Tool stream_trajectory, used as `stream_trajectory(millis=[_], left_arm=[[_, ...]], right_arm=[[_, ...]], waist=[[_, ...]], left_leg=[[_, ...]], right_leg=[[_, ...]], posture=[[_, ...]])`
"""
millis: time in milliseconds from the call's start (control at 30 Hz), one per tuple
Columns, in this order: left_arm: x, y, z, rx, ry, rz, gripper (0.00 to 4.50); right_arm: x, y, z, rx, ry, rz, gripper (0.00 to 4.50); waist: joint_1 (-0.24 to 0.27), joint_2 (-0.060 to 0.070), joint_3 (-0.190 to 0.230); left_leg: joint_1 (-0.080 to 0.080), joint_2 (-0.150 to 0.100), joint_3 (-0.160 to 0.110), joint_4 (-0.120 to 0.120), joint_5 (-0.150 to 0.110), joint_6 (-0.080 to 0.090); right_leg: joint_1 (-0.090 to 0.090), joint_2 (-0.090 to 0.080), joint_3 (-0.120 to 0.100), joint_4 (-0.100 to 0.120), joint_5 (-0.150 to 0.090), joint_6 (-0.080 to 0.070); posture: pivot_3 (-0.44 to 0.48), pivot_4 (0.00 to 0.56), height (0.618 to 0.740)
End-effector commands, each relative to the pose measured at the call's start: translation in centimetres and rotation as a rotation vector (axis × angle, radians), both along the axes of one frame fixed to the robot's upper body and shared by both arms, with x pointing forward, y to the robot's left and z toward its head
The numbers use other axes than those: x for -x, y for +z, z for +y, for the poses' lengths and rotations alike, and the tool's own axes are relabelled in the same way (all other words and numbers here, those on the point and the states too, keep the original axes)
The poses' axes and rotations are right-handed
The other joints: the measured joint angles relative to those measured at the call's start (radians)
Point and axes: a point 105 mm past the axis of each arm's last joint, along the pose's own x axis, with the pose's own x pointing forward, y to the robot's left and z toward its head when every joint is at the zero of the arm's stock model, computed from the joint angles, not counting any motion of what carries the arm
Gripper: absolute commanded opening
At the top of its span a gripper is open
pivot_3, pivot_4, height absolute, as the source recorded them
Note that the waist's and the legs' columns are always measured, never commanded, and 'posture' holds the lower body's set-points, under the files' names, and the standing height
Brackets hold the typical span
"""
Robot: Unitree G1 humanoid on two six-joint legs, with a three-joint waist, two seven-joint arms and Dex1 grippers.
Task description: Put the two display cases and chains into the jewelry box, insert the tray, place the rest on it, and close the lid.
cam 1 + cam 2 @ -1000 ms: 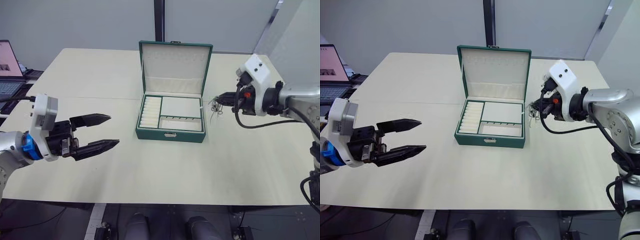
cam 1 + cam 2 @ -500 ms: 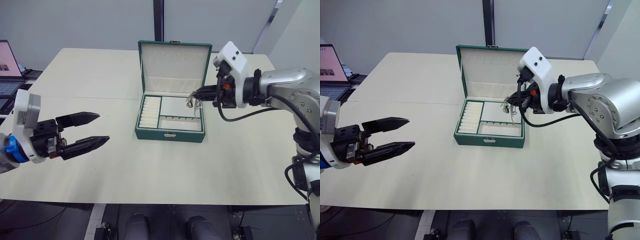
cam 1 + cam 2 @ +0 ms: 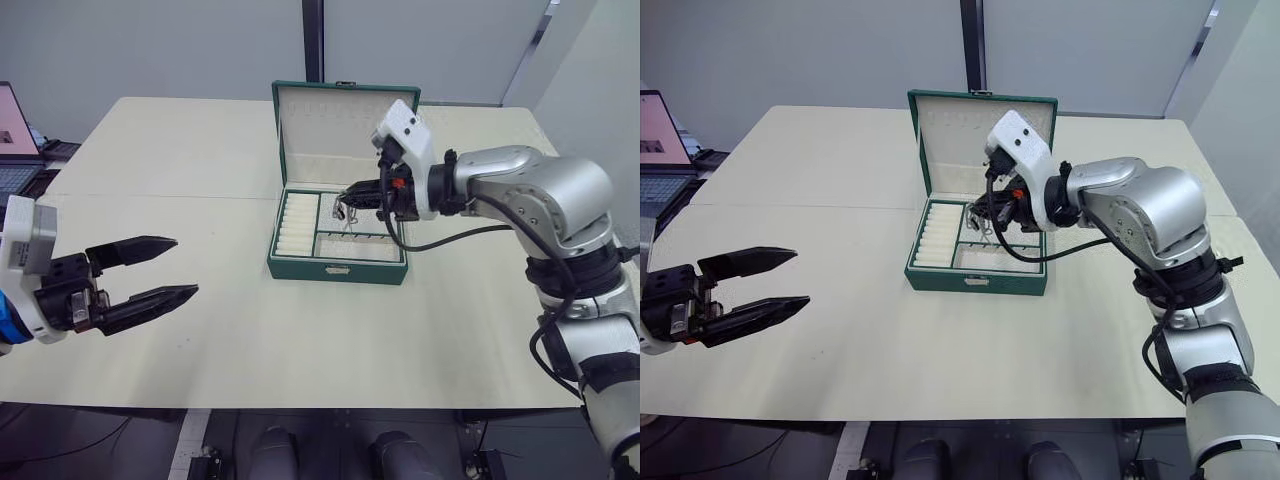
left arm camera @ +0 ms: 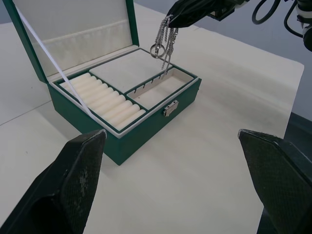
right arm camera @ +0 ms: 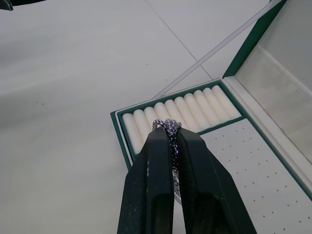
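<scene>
The green jewelry box point(image 3: 335, 270) stands open at the table's middle, its lid point(image 3: 345, 135) upright. Inside show a row of cream ring rolls point(image 4: 105, 100), a dotted flat panel point(image 4: 129, 70) and a small front compartment point(image 4: 158, 90). My right gripper point(image 3: 350, 197) hovers over the box interior, shut on a bunch of silver chains point(image 4: 165, 39) that dangle above the panel. The chains point(image 5: 167, 126) sit pinched between its fingertips. My left gripper point(image 3: 185, 266) is open and empty, well left of the box near the front edge. The display cases are out of view.
A laptop point(image 3: 660, 125) sits past the table's left edge. Bare table point(image 3: 300, 340) stretches in front of the box and on both sides of it.
My right gripper has carried the chains leftward, from beside the box's right wall to above its interior. The left gripper has drawn back to the left, still open.
</scene>
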Motion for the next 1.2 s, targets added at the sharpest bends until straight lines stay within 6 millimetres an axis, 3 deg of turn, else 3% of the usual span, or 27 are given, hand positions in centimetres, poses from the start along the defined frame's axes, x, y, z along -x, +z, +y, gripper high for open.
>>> stream_trajectory(millis=[33, 567, 1200], left_arm=[[0.3, 1.3, -0.5, -0.022, 0.003, -0.058, 4.5], [0.4, 1.6, -1.2, -0.012, 0.01, -0.051, 4.5], [0.9, 0.8, -0.3, -0.012, 0.018, -0.044, 4.5]], right_arm=[[-0.1, 0.5, 0.1, -0.016, 0.013, -0.041, 0.02], [-1.2, -4.3, 0.1, 0.012, -0.023, 0.043, 0.02], [-2.3, -6.7, -0.9, 0.058, -0.081, 0.065, 0.02]], waist=[[0.0, 0.0, 0.0], [-0.002, 0.0, 0.0], [-0.002, 0.0, 0.0]], left_leg=[[0.0, 0.0, 0.0, 0.0, 0.0, 0.0], [0.0, 0.0, 0.0, 0.0, 0.0, 0.0], [0.0, 0.0, 0.0, 0.0, 0.0, 0.0]], right_leg=[[0.0, 0.0, 0.0, 0.0, 0.0, 0.0], [0.0, 0.0, 0.0, 0.0, 0.0, 0.0], [0.0, 0.0, 0.0, 0.0, 0.0, 0.0]], posture=[[0.0, 0.15, 0.74], [0.0, 0.15, 0.74], [0.0, 0.15, 0.74]])
